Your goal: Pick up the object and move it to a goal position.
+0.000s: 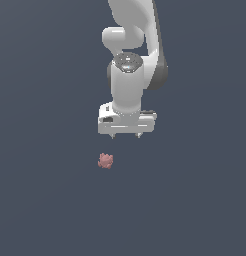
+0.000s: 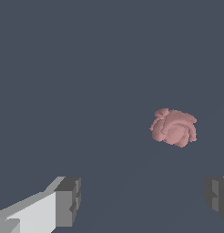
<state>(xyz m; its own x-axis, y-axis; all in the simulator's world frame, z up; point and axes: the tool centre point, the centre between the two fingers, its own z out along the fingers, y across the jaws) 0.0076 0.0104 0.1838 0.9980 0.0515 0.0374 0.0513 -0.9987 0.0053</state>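
A flat, uniform slate-blue ground (image 1: 40,200) fills both views, evenly lit, apparently without walls or furniture.

arm (image 1: 137,30) cropped above, fingers (image 2: 68,200) cut by edges

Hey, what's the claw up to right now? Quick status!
Claw open, empty, hanging above the floor. Pink blob lies apart from it, not between the fingers. Nothing in the way.

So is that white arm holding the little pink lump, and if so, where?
No, nothing is held. The gripper is open, its jaws spread wide, and the pink lump lies apart from it on the floor, untouched.
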